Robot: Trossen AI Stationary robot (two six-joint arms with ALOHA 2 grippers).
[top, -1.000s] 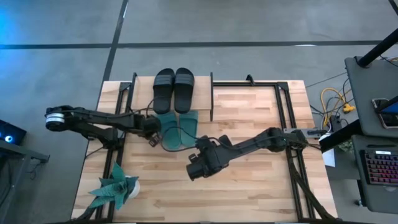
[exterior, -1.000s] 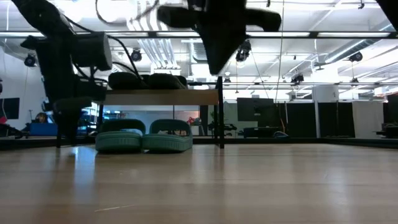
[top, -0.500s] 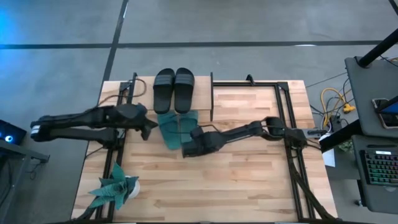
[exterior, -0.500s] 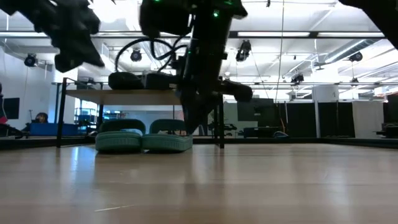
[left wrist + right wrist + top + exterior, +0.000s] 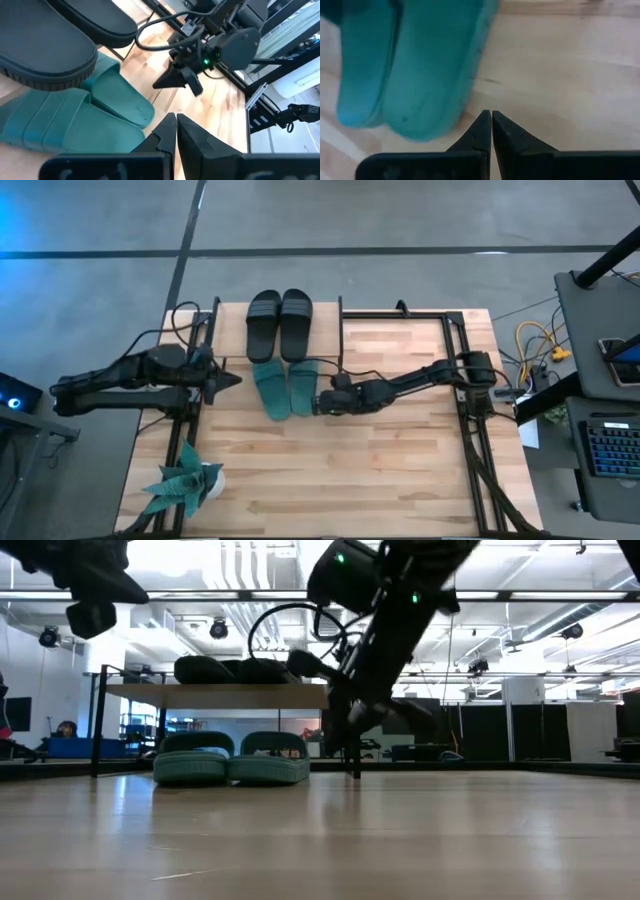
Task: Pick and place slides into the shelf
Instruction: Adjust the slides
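High view: black slides [image 5: 280, 323] on the shelf [image 5: 341, 330] top board, teal slides [image 5: 285, 387] below, heels sticking out toward the table front, long axes front-to-back. Right gripper [image 5: 322, 402] just beside the right teal slide's heel; left gripper [image 5: 230, 380] raised well above the table, off to the left of its mate.

Low view: teal pair [image 5: 231, 760] on the lower tier.

Left wrist view: left gripper [image 5: 175, 125] fingers pinched together, empty.

Right wrist view: right gripper [image 5: 491, 121] fingers together, empty, teal slide just ahead.
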